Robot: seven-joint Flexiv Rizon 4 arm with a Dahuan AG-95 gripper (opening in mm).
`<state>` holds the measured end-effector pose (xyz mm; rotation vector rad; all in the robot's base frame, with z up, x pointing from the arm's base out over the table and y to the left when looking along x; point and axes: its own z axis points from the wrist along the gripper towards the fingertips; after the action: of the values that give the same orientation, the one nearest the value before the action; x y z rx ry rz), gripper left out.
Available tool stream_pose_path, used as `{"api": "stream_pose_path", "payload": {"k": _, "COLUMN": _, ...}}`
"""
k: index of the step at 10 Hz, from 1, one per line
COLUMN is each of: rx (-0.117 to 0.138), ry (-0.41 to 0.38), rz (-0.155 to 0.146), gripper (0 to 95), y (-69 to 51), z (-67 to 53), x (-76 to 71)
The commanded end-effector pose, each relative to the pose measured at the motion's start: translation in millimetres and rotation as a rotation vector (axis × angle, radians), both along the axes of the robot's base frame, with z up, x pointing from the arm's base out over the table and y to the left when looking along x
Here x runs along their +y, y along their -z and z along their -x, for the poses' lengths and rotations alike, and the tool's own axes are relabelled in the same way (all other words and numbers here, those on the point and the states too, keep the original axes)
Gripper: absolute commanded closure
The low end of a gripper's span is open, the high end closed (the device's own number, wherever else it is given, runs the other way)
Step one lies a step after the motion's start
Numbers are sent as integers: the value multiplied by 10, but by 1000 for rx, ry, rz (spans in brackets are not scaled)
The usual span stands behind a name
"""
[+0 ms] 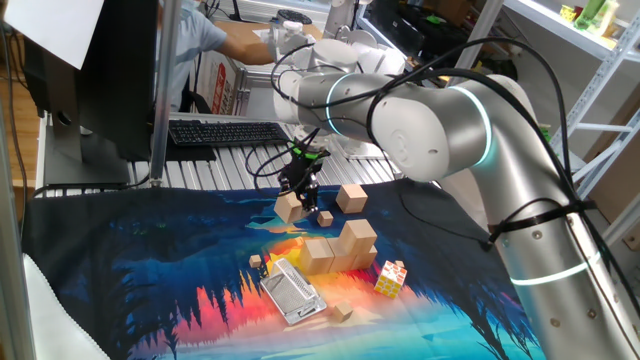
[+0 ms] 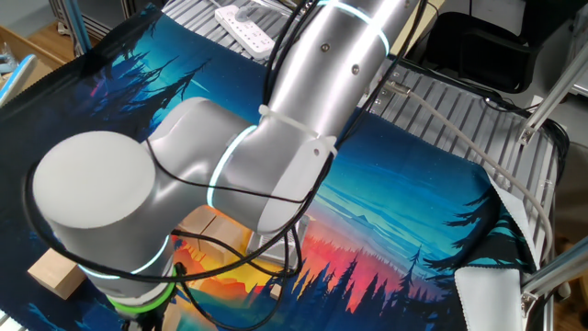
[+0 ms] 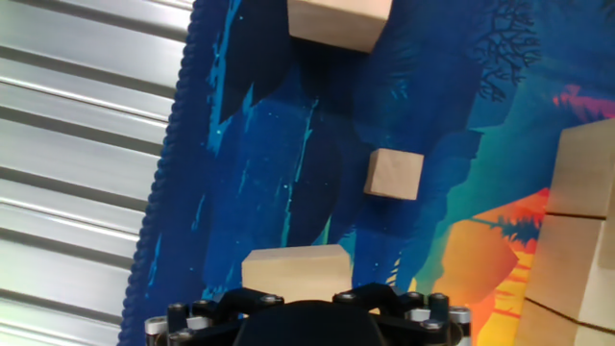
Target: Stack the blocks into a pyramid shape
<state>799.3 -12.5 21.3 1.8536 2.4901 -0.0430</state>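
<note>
in one fixed view our gripper [image 1: 298,190] hangs straight down over a loose block [image 1: 288,206], the fingers low around it on the printed mat [image 1: 150,270]. we judge this the pick for the next tier. just right of that block sits a tiny cube [image 1: 325,217], and beyond it another loose block [image 1: 351,198]. nearer the camera from the block under the hand stands the started stack [image 1: 340,248]: blocks side by side with one on top. past the stack lie a metal grater-like piece [image 1: 292,291], a multicoloured puzzle cube [image 1: 390,279] and more small cubes; a keyboard [image 1: 225,132] lies off the mat behind.

in the other fixed view the arm [image 2: 276,156] hides nearly everything; one block [image 2: 53,272] shows at the left edge, more wood in the gap under the arm, and the hand is partly visible at the bottom edge.

in the hand view the target block [image 3: 296,265] sits right under the hand's body, the tiny cube [image 3: 394,175] further out, the other loose block [image 3: 338,21] at the top, the stack [image 3: 586,231] to the right. the fingertips are out of sight here; we cannot tell whether the jaws have closed on the block.
</note>
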Motion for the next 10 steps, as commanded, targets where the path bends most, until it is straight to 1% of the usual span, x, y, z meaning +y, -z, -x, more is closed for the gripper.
{"api": "stream_pose_path", "payload": {"k": 1, "rx": -7, "ry": -3, "rz": 0, "gripper": 570, "y": 29, "z": -6, "x": -1}}
{"api": "stream_pose_path", "payload": {"k": 3, "rx": -6, "ry": -14, "rz": -2, "gripper": 950, "y": 34, "z": -6, "x": -2}}
{"api": "stream_pose_path", "payload": {"k": 5, "rx": -3, "ry": -21, "rz": -11, "gripper": 950, "y": 2, "z": -6, "x": -11}}
{"api": "stream_pose_path", "payload": {"k": 6, "rx": 2, "ry": -20, "rz": -16, "gripper": 950, "y": -32, "z": -6, "x": -11}}
{"api": "stream_pose_path", "payload": {"k": 7, "rx": 11, "ry": -19, "rz": -23, "gripper": 950, "y": -95, "z": -6, "x": -1}}
{"api": "stream_pose_path", "payload": {"k": 9, "rx": 37, "ry": -2, "rz": -53, "gripper": 950, "y": -299, "z": -7, "x": 55}}
{"api": "stream_pose_path", "payload": {"k": 10, "rx": 54, "ry": 15, "rz": -63, "gripper": 950, "y": -527, "z": -7, "x": 152}}
